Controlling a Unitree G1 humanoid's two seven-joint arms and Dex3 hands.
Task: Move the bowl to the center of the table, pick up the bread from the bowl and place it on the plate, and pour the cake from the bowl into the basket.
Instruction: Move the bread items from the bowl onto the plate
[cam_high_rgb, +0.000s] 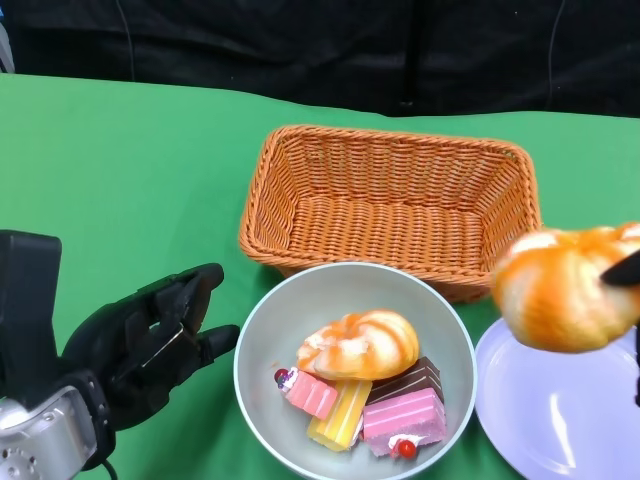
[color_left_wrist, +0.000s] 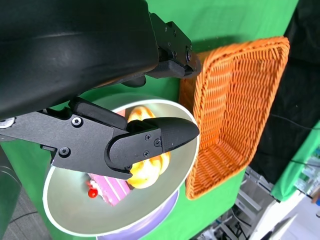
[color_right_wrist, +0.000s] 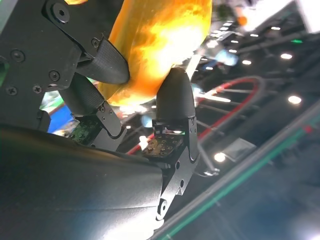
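Bread (cam_high_rgb: 560, 290) hangs in the air in the right robot hand (color_right_wrist: 145, 95), whose fingertips (color_right_wrist: 172, 97) press into its glazed sides. It sits above the far rim of the light purple plate (cam_high_rgb: 560, 420), which lies on the green worktop (cam_high_rgb: 130, 170) just right of the bowl (cam_high_rgb: 290, 320). The coming move turns on that vertical relation: the plate's bare middle lies below the bread and slightly toward the robot, so a short descent should set it down. The right arm is plainly the nearer one.

A second bread (cam_high_rgb: 360, 345) rests in the bowl on top of the cake pieces (cam_high_rgb: 400, 410). The left robot hand (cam_high_rgb: 150, 335) hovers just left of the bowl with its fingers spread, holding nothing. The basket (cam_high_rgb: 390, 205) stands directly behind the bowl, their rims nearly touching, its long axis running left to right. Open worktop stretches to the left.
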